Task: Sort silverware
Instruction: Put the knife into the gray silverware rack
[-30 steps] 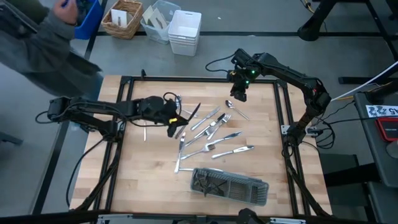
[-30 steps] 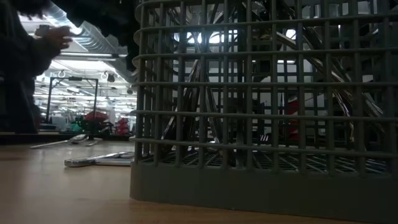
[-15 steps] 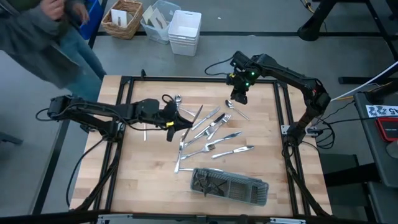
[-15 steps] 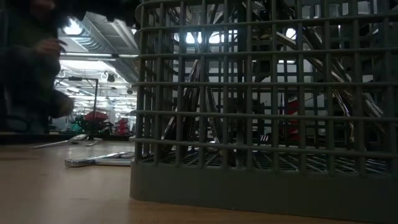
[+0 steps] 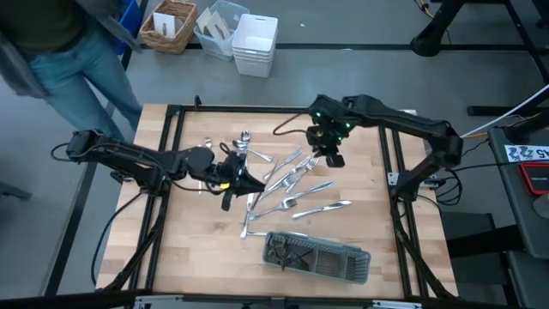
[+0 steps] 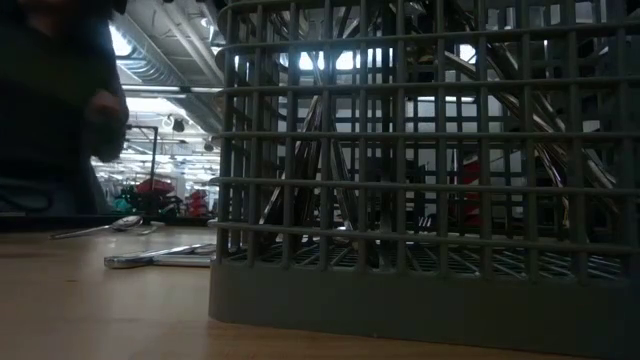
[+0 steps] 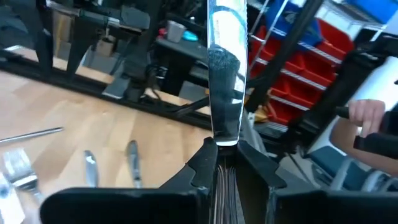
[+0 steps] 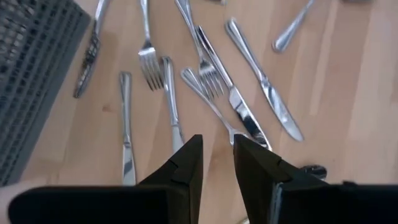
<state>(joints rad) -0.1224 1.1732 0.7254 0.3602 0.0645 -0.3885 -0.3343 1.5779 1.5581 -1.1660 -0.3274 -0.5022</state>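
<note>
The silverware lies as a loose heap of forks, spoons and knives (image 5: 296, 184) in the middle of the wooden table, seen close in the right wrist view (image 8: 205, 68). A few pieces (image 5: 244, 137) lie farther back. My left gripper (image 5: 243, 180) is at the heap's left side, pointing level, shut on a flat shiny knife (image 7: 224, 74). My right gripper (image 5: 330, 159) hangs over the heap's far right part, pointing steeply down. Its fingers (image 8: 217, 162) stand a narrow gap apart with nothing between them. The grey mesh tray (image 5: 317, 256) lies near the front edge. My left gripper pinches the knife near its middle between its two fingers. The fingers lie across the knife, which sticks out to both sides of them. The knife is lifted clear of the table.
The tray's mesh wall (image 6: 420, 200) fills most of the low view, with a piece of silverware (image 6: 160, 258) on the table beside it. White and wicker bins (image 5: 253, 43) stand beyond the far edge. A person (image 5: 60, 43) is at the far left, and a hand (image 7: 367, 115) shows beyond the table.
My right gripper has swung from near the far edge toward the near edge, and now hangs over the heap. My left gripper has swung a little toward the near edge and tipped up to level, carrying the knife. The person at the far left has moved.
</note>
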